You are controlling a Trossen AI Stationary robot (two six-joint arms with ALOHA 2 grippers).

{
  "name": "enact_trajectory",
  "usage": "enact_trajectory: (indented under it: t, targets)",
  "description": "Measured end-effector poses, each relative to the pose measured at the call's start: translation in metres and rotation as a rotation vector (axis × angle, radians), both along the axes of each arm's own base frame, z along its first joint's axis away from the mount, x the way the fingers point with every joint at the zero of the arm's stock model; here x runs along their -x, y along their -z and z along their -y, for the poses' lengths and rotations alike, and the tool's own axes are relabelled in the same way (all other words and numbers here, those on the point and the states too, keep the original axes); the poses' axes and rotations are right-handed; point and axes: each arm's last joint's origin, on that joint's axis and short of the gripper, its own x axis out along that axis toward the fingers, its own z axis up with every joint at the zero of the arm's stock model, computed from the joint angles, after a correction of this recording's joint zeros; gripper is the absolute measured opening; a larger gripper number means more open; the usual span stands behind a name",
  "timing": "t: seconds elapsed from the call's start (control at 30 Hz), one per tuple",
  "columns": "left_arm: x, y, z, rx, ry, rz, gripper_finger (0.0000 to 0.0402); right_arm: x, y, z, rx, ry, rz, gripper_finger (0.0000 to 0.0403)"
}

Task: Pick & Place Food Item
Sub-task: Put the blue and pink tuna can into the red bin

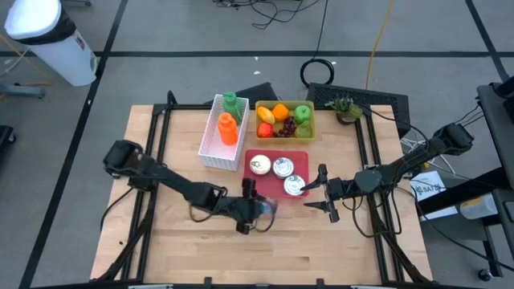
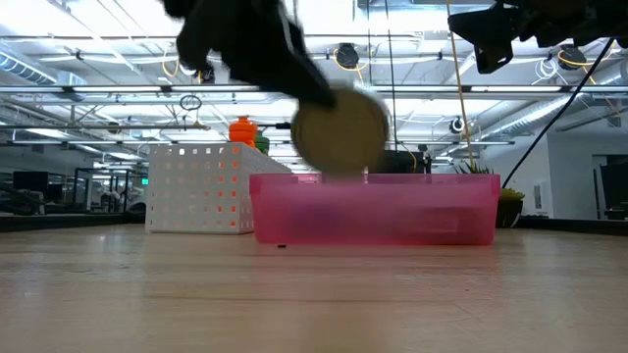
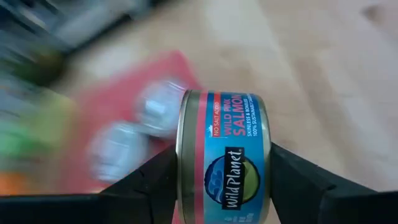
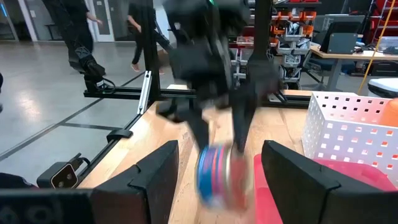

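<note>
The salmon can [image 3: 224, 155] is shiny metal with a glossy paper label. The table [image 1: 321, 249] is pale, smooth wood. The red tray [image 2: 373, 211] looks translucent plastic.

Bare wooden table [image 1: 201, 257] lies open across the whole 6 o'clock half; toward 12 o'clock stand the shallow red plastic tray [image 1: 255, 155] of round tins, a white perforated basket [image 1: 210, 143] and a yellow fruit bin [image 1: 283, 107]

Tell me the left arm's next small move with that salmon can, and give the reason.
Probably carry the can sideways until it is over the red tray, then lower it. The left gripper has its jaws closed on the can's sides, and the low view shows it lifted clear of the table, short of the tray. Three cans already sit there; the free spot looks to be the front left corner.
</note>
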Motion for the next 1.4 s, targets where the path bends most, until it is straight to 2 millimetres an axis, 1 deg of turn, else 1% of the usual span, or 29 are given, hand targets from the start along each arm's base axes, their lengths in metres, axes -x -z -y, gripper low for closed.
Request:
enact_trajectory:
  t: [0.07,0.13,0.2,0.27,0.33,0.4,0.47,0.53,0.73,0.83,0.97,1.07,1.13,1.2,1.3,1.4]
  targets:
    - [0.007,-0.019,0.003,-0.176,-0.024,0.042,0.0210,0.000,0.000,0.000,0.001,0.000,-0.002,0.0215]
    - [0.012,-0.030,0.000,-0.383,-0.084,0.055,0.0210,0.000,0.000,0.000,0.001,0.000,-0.003,0.0215]
    - [0.013,-0.033,-0.010,-0.559,-0.148,0.011,0.0210,0.000,0.000,0.000,0.001,0.000,-0.003,0.0215]
    - [0.011,-0.031,-0.022,-0.618,-0.153,-0.036,0.0210,0.000,0.000,0.000,0.002,0.002,-0.003,0.0215]
    - [0.004,-0.024,-0.036,-0.590,-0.130,-0.075,0.0210,-0.001,0.000,0.001,0.001,0.007,-0.003,0.0215]
    - [-0.003,-0.013,-0.051,-0.561,-0.135,-0.108,0.0210,-0.001,0.000,0.002,0.002,0.013,-0.004,0.0215]
    - [-0.006,-0.002,-0.064,-0.581,-0.170,-0.161,0.0210,-0.001,0.000,0.002,0.002,0.013,-0.004,0.0215]
    - [-0.010,0.003,-0.076,-0.595,-0.205,-0.181,0.0210,-0.001,0.001,0.002,0.004,0.013,-0.011,0.0215]
    - [-0.018,0.016,-0.099,-0.569,-0.242,-0.208,0.0210,-0.001,0.001,0.002,0.006,0.013,-0.012,0.0215]
    - [-0.020,0.016,-0.105,-0.525,-0.240,-0.196,0.0210,-0.001,0.002,0.002,0.008,0.013,-0.017,0.0215]
    - [-0.021,0.018,-0.109,-0.460,-0.245,-0.182,0.0213,-0.001,0.002,0.002,0.010,0.012,-0.016,0.0215]
    - [-0.021,0.019,-0.109,-0.428,-0.245,-0.179,0.0238,-0.001,0.002,0.002,0.011,0.012,-0.016,0.0215]
    - [-0.020,0.021,-0.108,-0.390,-0.201,-0.203,0.0259,-0.001,0.002,0.002,0.011,0.012,-0.016,0.0215]
    - [-0.019,0.024,-0.107,-0.322,-0.188,-0.204,0.0276,-0.001,0.002,0.002,0.011,0.012,-0.016,0.0215]
    - [-0.019,0.025,-0.107,-0.212,-0.210,-0.192,0.0293,-0.001,0.002,0.002,0.011,0.012,-0.016,0.0215]
    - [-0.019,0.026,-0.107,-0.143,-0.230,-0.181,0.0304,-0.001,0.002,0.002,0.011,0.012,-0.016,0.0215]
